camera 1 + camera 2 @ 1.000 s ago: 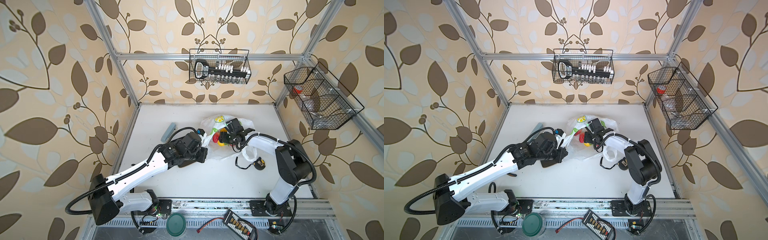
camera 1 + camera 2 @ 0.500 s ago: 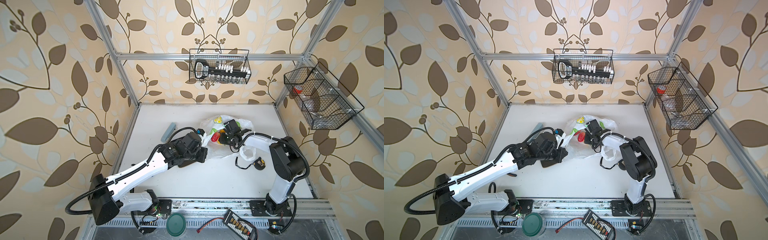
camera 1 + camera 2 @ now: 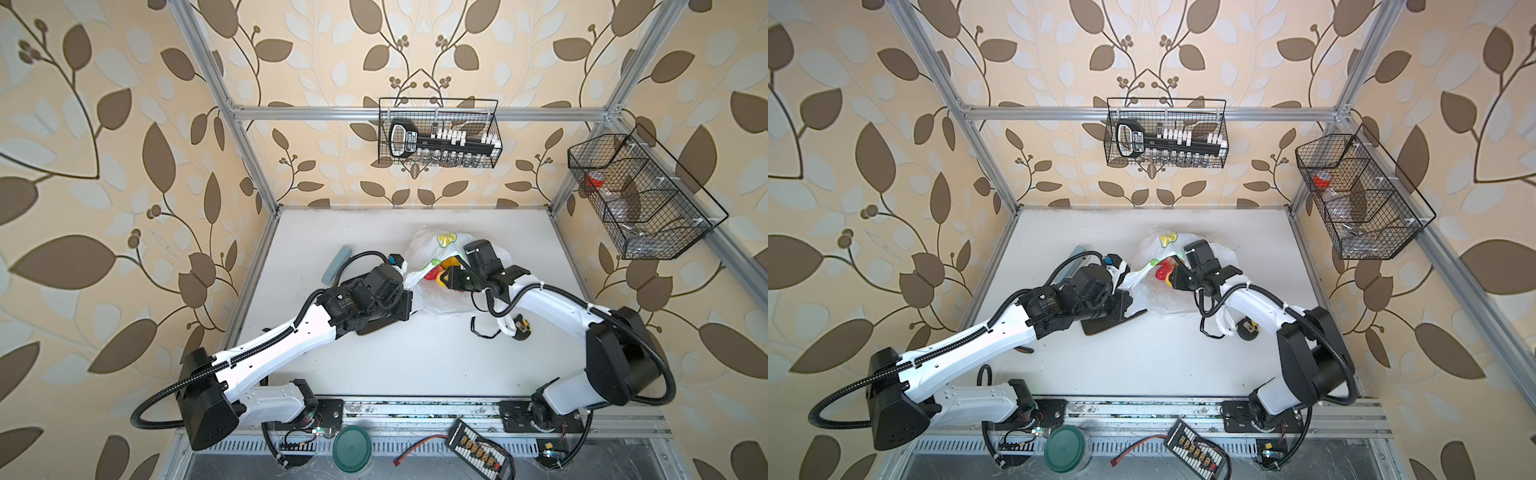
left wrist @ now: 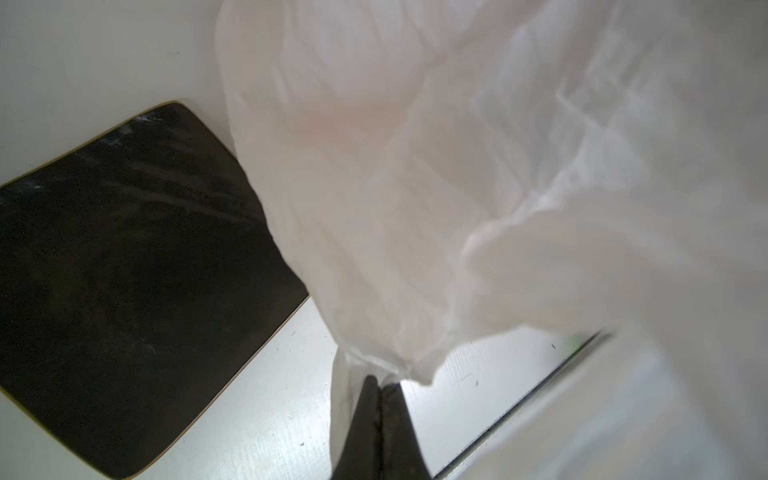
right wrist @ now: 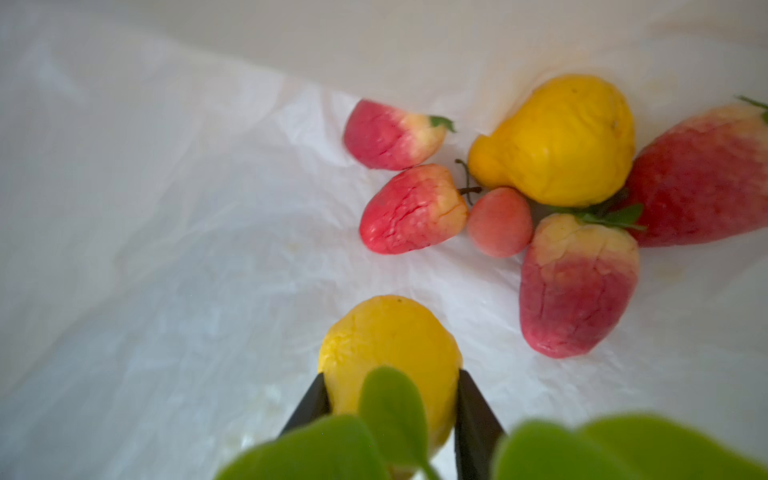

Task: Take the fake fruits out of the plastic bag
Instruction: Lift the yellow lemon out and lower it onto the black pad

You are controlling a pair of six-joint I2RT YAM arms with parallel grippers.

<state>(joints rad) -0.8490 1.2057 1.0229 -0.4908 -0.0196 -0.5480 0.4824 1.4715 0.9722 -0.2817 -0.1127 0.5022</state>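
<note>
Right, status, left to right. A grey-blue bar [image 3: 336,268] lies near the counter's [image 3: 415,365] left edge, toward the back. Next to it the left arm hangs over a dark tray [image 4: 124,270], which lies flat on the counter, just beside the plastic bag [image 3: 440,299].

The left pincer [image 4: 380,390] is clamped tight on a bunched fold of that bag, fingers pressed together with film between them. That side of the bag is held up off the counter. In the left wrist view the film hangs in front of one tray corner.

The bag sits mid-counter toward the back edge in both top views, with one printed lemon slice on its far side. The fake fruits [image 5: 540,199] are all inside it, lying on the lower film. A red one [image 3: 434,272] shows through the opening from above.

The right wrist view shows the cluster: four strawberries [image 5: 411,208], a small peach [image 5: 498,232] and a yellow fruit [image 5: 557,141], mostly touching each other.

The right pincer [image 5: 390,386] is inside the bag, closed on a second yellow piece, the lemon [image 5: 390,345], one finger on each flank. The lemon sits apart from the cluster. I cannot tell whether it is lifted off the film. Blurred green leaves [image 5: 395,403] cover the pincer's base.

A small black-and-yellow item [image 3: 519,330] lies on the counter under the right arm, against the bag's handle loop.
</note>
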